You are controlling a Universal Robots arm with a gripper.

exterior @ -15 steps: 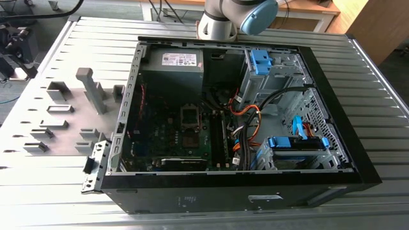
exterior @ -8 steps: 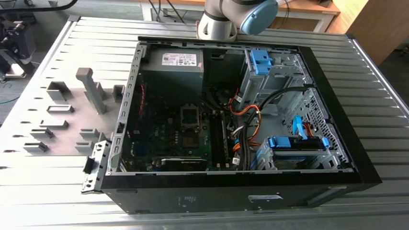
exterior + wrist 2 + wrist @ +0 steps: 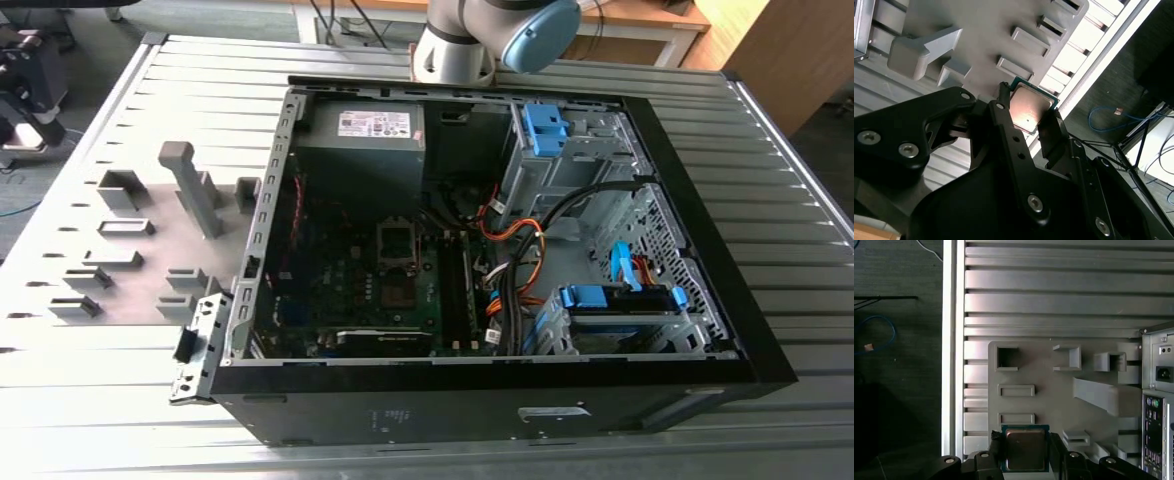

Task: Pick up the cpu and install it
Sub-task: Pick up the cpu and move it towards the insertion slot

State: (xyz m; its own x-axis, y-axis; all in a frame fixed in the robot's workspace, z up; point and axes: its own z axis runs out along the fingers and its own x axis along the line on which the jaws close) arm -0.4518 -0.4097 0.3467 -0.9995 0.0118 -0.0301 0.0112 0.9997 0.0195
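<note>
Operator: Desk layout, quick?

Spotter: Ribbed silver-metal desk (image 3: 801,150). On it lies a black open-sided PC tower case (image 3: 467,410). Just beside that, at the exterior view's left, is a flat matte-grey plastic holder plate (image 3: 150,250) w/ raised blocks.

Operator: Claw?

Spotter: Black two-finger claw (image 3: 1025,455) is clenched on the cpu (image 3: 1025,447), a small flat square chip w/ silvery-grey metal lid. Fingers (image 3: 996,449) press two opposite edges; same in both wrist views.

Operator: Where's the cpu vs. the socket?

Spotter: It's btwn the fingertips, lid up, over the plate's edge near the desk rim, and lifted clear of it, I'd judge. It's square, so no long axis. The dark rectangular socket frame (image 3: 398,262) inside the case is well apart, toward the exterior view's right.

Operator: Any writing?

Spotter: White label (image 3: 374,124) on the grey power supply box (image 3: 358,155), print too small to tell. Nothing legible on the lid.
</note>
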